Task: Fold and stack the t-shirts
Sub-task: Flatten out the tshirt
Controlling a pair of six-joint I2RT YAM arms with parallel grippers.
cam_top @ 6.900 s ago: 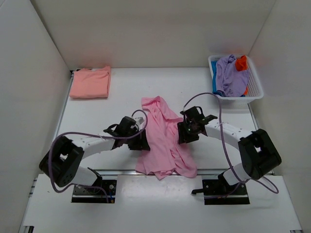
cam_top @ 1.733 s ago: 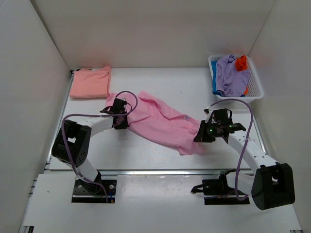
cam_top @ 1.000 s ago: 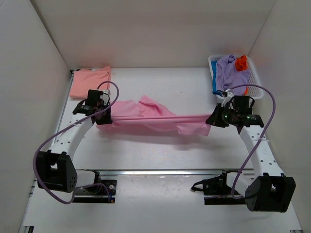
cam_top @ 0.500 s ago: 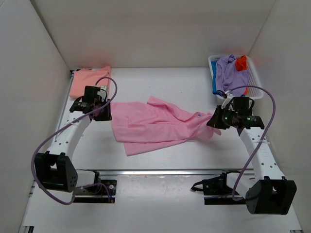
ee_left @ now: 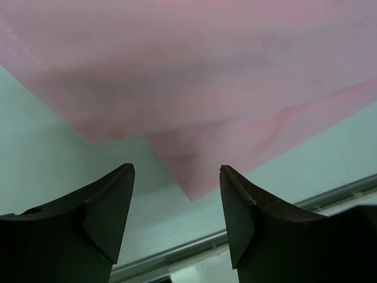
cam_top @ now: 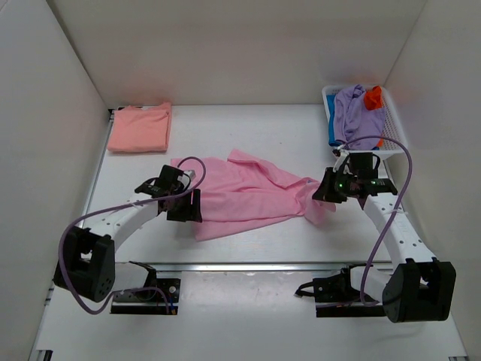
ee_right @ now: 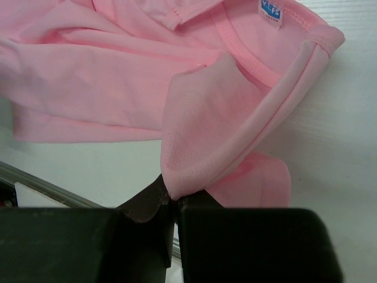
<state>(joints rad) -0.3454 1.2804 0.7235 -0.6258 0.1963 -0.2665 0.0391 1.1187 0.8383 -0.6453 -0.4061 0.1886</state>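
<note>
Wrist views only: left jaws apart over pink shirt (ee_left: 235,71), right jaws pinching its fold

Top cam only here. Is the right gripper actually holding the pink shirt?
Observer: Yes. The right gripper is shut on a fold of the pink shirt near the collar.
Operator: Left one?
Observer: The left gripper is open and empty. A shirt corner lies on the table just ahead of it.
Operator: Label showing?
Observer: Yes, a white label with blue print shows inside the collar.
</note>
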